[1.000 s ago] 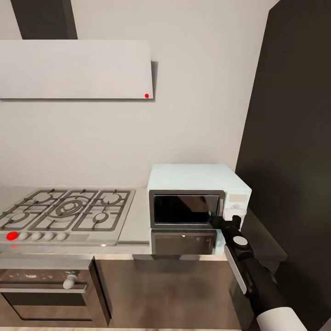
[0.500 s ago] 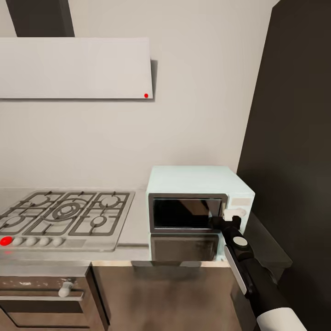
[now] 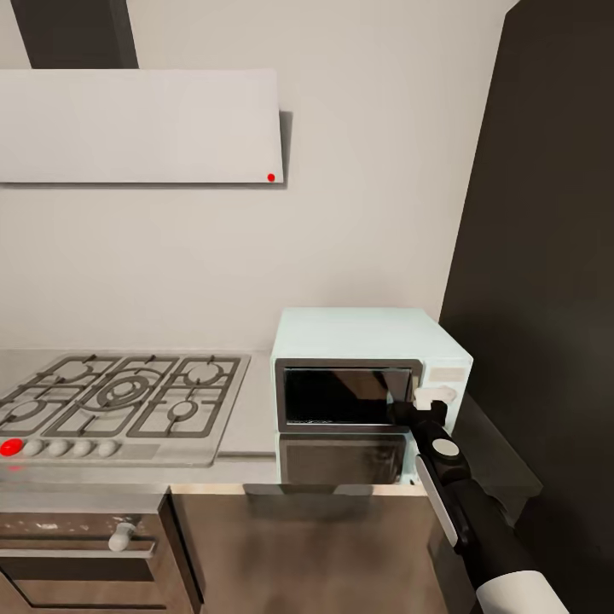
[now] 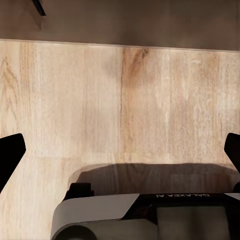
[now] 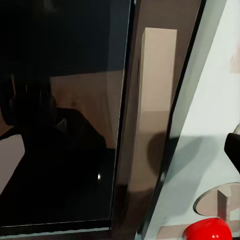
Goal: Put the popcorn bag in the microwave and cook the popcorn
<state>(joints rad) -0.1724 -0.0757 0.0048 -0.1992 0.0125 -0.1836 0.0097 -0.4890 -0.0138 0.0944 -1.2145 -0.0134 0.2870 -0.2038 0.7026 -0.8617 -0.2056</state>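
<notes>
One microwave (image 3: 368, 375) stood on the grey countertop (image 3: 251, 409), pale blue-white, dark glass door facing the robot, its right side close to a tall dark cabinet (image 3: 546, 256). Popcorn bag: not seen from any camera.

One gas hob (image 3: 119, 401) lay to the left of the microwave, five burners under grates, a row of five knobs along its front edge, the leftmost knob red (image 3: 10, 447), the other four grey. One oven (image 3: 77, 546) sat below the hob, one white knob on its panel. One pale range hood (image 3: 141, 126) hung on the grey-white wall above, with one red dot at its lower right corner.

Right gripper (image 3: 415, 413) was up at the door's right edge, by the control panel. Whether its fingers were parted or closed, I could not tell. Right wrist camera showed the dark door glass (image 5: 60, 110) close up, the door frame strip (image 5: 150, 125), one white knob (image 5: 220, 210) and one red light (image 5: 206, 231).

Left gripper (image 4: 120, 150) hung over pale wood plank floor (image 4: 120, 100); two black fingertips (image 4: 9, 152) stood spread wide apart with nothing between them.
</notes>
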